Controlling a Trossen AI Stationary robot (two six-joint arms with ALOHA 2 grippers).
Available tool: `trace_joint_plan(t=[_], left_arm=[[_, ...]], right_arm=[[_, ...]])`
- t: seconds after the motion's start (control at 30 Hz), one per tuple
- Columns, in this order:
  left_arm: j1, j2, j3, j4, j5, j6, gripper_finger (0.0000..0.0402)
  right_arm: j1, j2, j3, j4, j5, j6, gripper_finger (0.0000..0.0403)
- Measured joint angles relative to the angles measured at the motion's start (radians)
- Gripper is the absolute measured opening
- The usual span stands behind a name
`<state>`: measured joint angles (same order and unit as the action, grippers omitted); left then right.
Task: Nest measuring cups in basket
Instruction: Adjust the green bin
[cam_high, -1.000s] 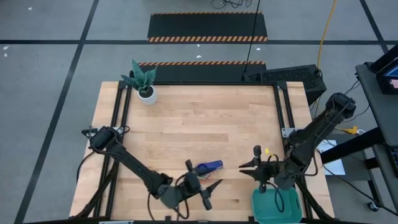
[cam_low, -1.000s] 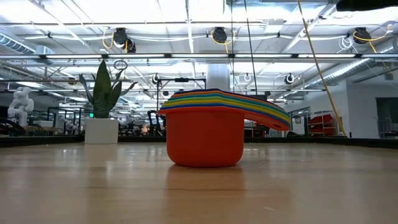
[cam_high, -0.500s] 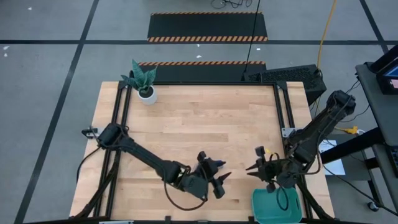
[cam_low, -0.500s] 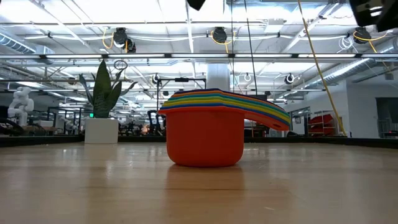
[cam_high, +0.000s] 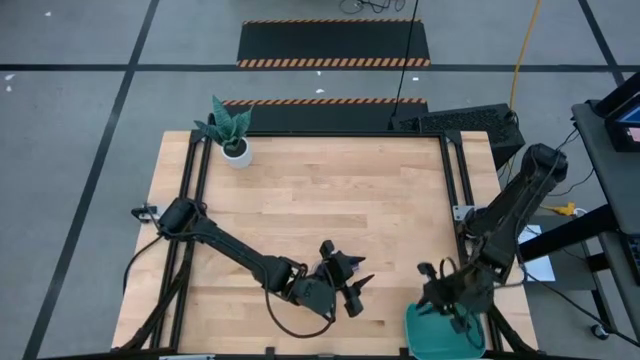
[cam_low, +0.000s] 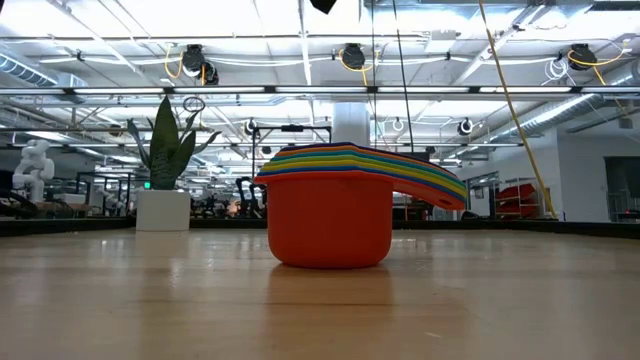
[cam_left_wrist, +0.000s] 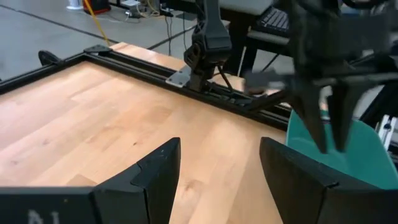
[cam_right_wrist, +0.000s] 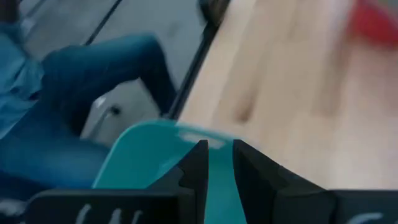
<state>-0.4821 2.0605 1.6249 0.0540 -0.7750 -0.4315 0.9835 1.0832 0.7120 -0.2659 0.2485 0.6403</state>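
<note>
The measuring cups (cam_low: 330, 215) stand nested in one stack on the wooden table, the red cup at the bottom, the handles pointing to one side. In the high view my left gripper (cam_high: 350, 280) hovers over them and hides most of them. It is open, with only bare table between its fingers (cam_left_wrist: 217, 168); one fingertip (cam_low: 322, 5) shows far above the stack. My right gripper (cam_high: 440, 300) hangs over the far left corner of the teal basket (cam_high: 470, 340), fingers a narrow gap apart, nothing between them (cam_right_wrist: 219, 155). I cannot see anything inside the basket.
A white plant pot (cam_high: 236, 150) stands at the table's far left corner. Black frame rails (cam_high: 455, 180) run along the table's sides. A person in blue jeans (cam_right_wrist: 112, 81) is just beyond the table edge by the basket.
My left gripper has swung toward the table's right edge, come over the cup stack and tipped up toward level, then held still. My right gripper has moved toward the near edge, over the basket's corner, and rolled. The cups and the basket have stayed put.
</note>
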Motion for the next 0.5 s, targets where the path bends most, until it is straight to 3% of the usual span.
trace_joint_plan(t=[0.3, 0.5], left_arm=[[-0.001, 0.0, 0.0, 0.002, 0.02, 0.002, 0.0223], [-0.003, 0.0, 0.0, 0.002, 0.02, 0.003, 0.0223]], right_arm=[[0.04, 0.235, 0.0, 0.056, -0.121, 0.117, 0.0024], [0.006, 0.313, 0.0, 0.071, -0.117, 0.1, 0.0003]])
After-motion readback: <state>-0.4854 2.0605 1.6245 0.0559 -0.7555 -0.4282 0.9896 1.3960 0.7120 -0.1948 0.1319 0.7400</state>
